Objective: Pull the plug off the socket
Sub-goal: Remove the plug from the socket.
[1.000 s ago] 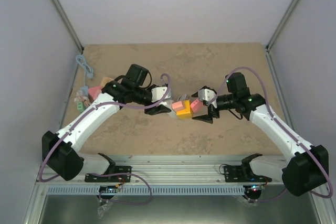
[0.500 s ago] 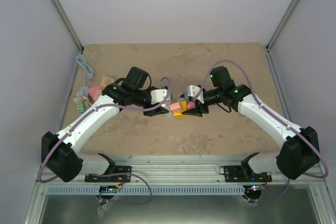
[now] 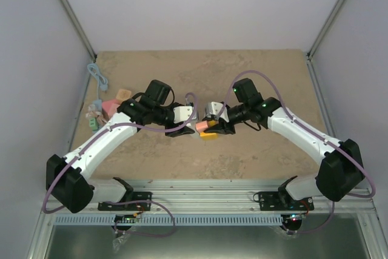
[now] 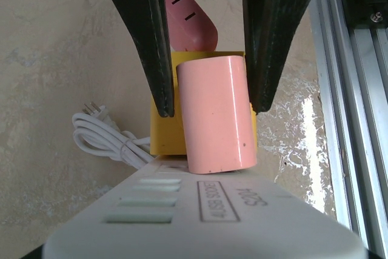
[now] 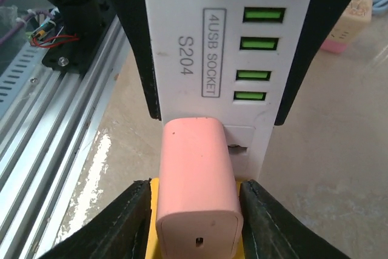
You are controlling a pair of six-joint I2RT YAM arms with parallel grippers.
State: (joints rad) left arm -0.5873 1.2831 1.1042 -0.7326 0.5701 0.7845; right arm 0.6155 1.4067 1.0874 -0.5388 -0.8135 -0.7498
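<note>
My left gripper is shut on a white socket strip and holds it above the table; its black fingers clamp the strip's two sides. A pink plug sits in the socket, stacked on a wider yellow plug. My right gripper has closed from the other side. Its fingers press the yellow plug's sides and flank the pink one. Both plugs still touch the socket face.
A second pink piece with two slots lies beyond the plugs. The strip's white cord is bundled on the table. Small pink, beige and green blocks and a blue cable lie at the left wall. The aluminium rail runs along the near edge.
My right arm has swung left up to the plugs and its jaws have closed from wide open onto them. The left arm has kept the socket still.
</note>
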